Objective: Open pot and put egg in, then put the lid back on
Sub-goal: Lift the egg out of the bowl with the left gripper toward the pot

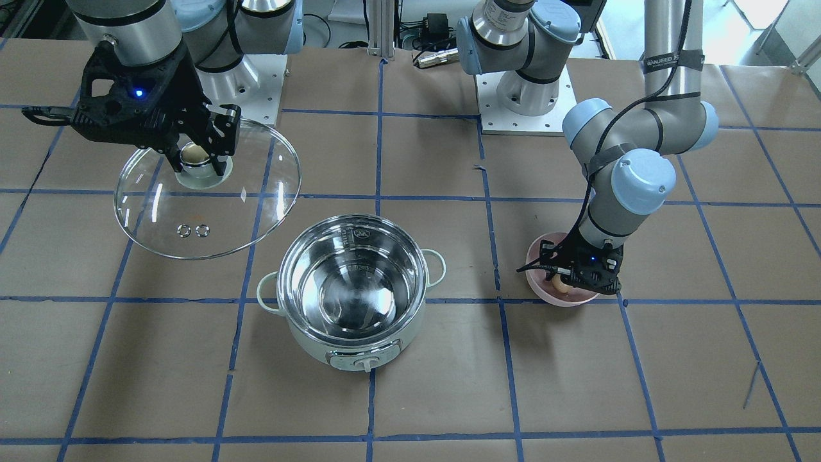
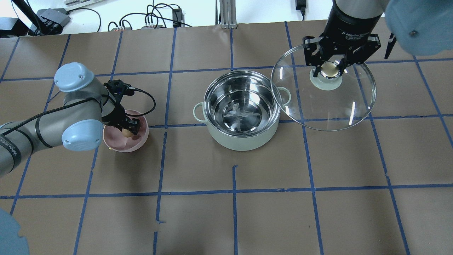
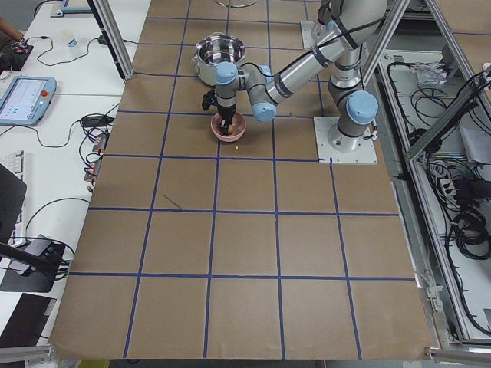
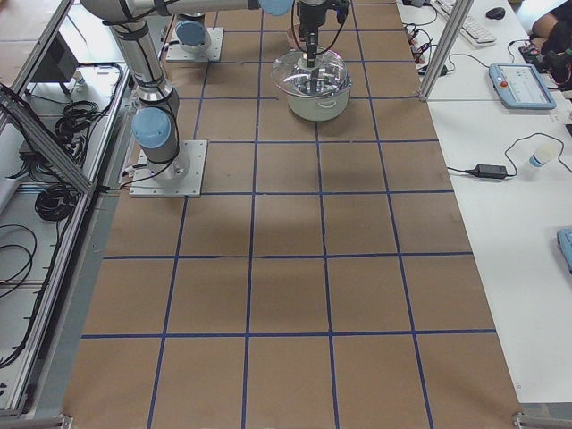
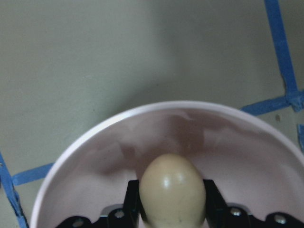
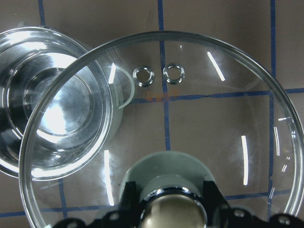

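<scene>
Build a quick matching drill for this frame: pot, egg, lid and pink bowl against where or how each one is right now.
Things
1. round mint-green electric pot
2. small tan oval egg
3. large clear glass lid
4. round pink bowl

States
A. held by the right tool, off the pot
B. standing on the table, egg inside
C. uncovered, steel inside empty
D. clasped in the left tool

Pairs: 1-C, 2-D, 3-A, 4-B
</scene>
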Motion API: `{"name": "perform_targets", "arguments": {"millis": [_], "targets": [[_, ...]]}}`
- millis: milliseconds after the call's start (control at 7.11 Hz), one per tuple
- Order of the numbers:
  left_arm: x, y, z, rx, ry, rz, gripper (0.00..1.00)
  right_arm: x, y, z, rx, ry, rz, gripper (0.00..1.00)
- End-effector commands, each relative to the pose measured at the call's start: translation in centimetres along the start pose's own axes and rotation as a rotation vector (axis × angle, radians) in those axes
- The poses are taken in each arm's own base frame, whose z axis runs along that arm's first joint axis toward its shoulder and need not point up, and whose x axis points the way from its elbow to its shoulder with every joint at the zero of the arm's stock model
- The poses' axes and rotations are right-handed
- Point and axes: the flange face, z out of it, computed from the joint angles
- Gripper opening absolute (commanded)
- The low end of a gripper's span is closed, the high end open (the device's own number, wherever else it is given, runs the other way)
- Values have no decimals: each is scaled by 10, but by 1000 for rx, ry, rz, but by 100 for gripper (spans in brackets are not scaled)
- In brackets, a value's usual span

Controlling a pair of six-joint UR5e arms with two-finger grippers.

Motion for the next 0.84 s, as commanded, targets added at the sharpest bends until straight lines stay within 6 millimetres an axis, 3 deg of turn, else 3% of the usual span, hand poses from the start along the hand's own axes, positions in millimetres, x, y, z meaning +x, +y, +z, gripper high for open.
{"name": "perform_targets", "arguments": {"millis": [0,281,422,703], "targets": [[0,-10,-37,-10,8,-21,39,0,0,0,1,0,1,6],[19,-31,-76,12,13,-19,39,0,0,0,1,0,-1,6],[42,-45,-102,40,32,-69,39,0,0,0,1,0,1,6],[96,-73,-131,101,38,-101,39,0,0,0,-1,0,1,6]]}}
